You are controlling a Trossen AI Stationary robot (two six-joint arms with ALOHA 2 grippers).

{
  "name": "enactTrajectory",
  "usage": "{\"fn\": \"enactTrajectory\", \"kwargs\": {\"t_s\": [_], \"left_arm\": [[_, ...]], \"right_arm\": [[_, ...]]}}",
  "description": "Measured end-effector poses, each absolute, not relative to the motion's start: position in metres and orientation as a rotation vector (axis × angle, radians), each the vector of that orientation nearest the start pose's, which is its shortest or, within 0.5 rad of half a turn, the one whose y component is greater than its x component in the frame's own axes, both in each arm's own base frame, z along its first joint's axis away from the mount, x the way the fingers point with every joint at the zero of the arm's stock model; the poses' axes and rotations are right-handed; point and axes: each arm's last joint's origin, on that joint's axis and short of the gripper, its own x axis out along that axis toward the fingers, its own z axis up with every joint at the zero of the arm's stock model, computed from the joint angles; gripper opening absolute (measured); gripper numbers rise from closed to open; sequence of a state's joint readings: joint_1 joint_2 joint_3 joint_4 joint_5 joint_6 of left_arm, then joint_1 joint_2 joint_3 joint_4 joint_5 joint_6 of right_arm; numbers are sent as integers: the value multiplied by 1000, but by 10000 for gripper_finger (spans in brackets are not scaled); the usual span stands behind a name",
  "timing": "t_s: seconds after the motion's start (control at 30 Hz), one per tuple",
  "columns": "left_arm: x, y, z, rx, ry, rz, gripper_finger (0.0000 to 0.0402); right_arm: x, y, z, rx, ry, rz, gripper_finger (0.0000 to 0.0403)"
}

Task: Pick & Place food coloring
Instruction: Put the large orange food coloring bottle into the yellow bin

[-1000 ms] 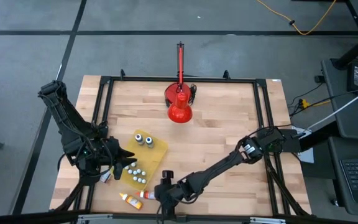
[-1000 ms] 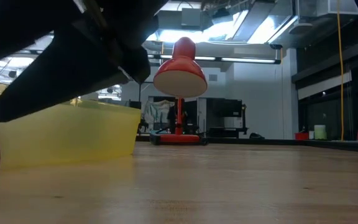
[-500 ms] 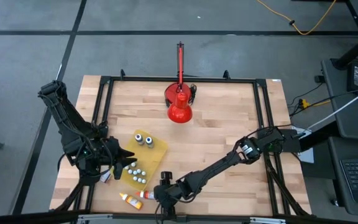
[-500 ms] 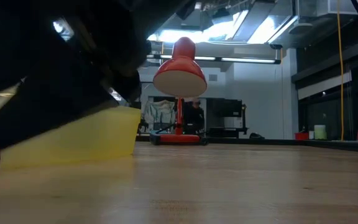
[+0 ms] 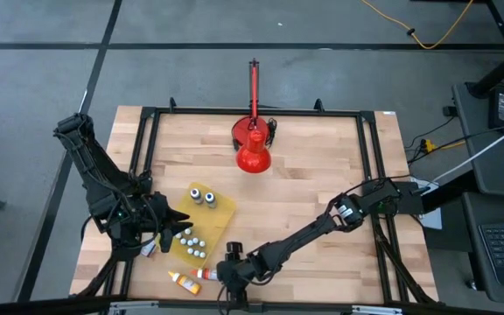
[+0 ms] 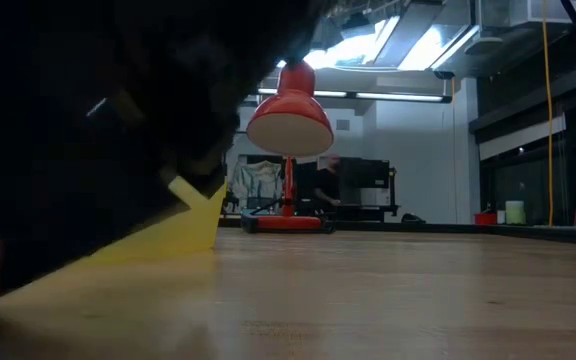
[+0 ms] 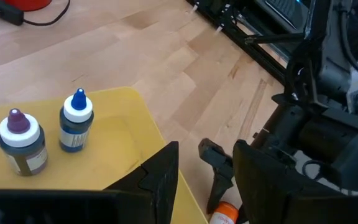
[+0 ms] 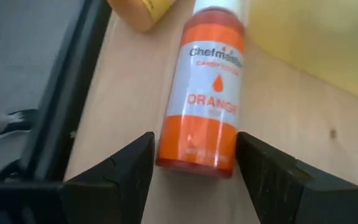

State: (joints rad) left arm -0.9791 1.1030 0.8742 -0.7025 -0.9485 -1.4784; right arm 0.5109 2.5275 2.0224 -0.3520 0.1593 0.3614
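Orange food-coloring bottle [image 8: 207,93] lies flat on the table near the front edge, beside the yellow tray [image 5: 220,213]. Right gripper [image 8: 194,177] straddles its base, fingers apart, not yet clenched. Risk: round bottle rolls away on closing. Left gripper [image 5: 166,229] hovers over the tray, part-open, empty.

We see a red desk lamp [image 5: 253,150] standing near the far edge of the wooden counter [image 5: 322,184], its upright red rod rising behind the shade. Well apart from the lamp, toward the near left, lies a flat yellow tray [image 5: 221,213]. A black metal frame [image 5: 366,157] borders the counter, and beyond the lamp a yellow cable [image 5: 409,26] crosses the grey floor [image 5: 191,70].
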Motion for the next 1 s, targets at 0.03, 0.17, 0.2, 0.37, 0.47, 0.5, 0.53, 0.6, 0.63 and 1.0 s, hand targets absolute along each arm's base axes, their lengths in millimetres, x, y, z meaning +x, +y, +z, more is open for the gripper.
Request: {"fn": "enactTrajectory", "kwargs": {"t_s": [0.03, 0.17, 0.2, 0.37, 0.47, 0.5, 0.53, 0.6, 0.63, 1.0], "left_arm": [[133, -156, 274, -679, 409, 335, 144], [133, -156, 274, -679, 410, 335, 143], [133, -156, 274, -679, 411, 335, 143], [133, -156, 274, -680, 417, 332, 143], [133, -156, 274, -681, 425, 329, 143], [133, -156, 274, -682, 429, 327, 143], [133, -156, 273, -681, 433, 326, 143], [133, -156, 273, -681, 434, 326, 143], [133, -156, 273, -681, 434, 326, 143], [133, -156, 273, -681, 437, 325, 143]], "right_arm": [[475, 261, 117, 58, 858, 181, 228], [475, 261, 117, 72, 860, 168, 228], [475, 261, 117, 72, 859, 168, 228], [476, 260, 117, 78, 858, 164, 228], [476, 260, 117, 80, 856, 163, 226], [476, 260, 118, 79, 856, 162, 222], [477, 260, 119, 80, 853, 163, 217], [478, 260, 122, 83, 844, 163, 204], [479, 261, 124, 85, 838, 163, 197], [480, 261, 129, 99, 832, 158, 161]]}}
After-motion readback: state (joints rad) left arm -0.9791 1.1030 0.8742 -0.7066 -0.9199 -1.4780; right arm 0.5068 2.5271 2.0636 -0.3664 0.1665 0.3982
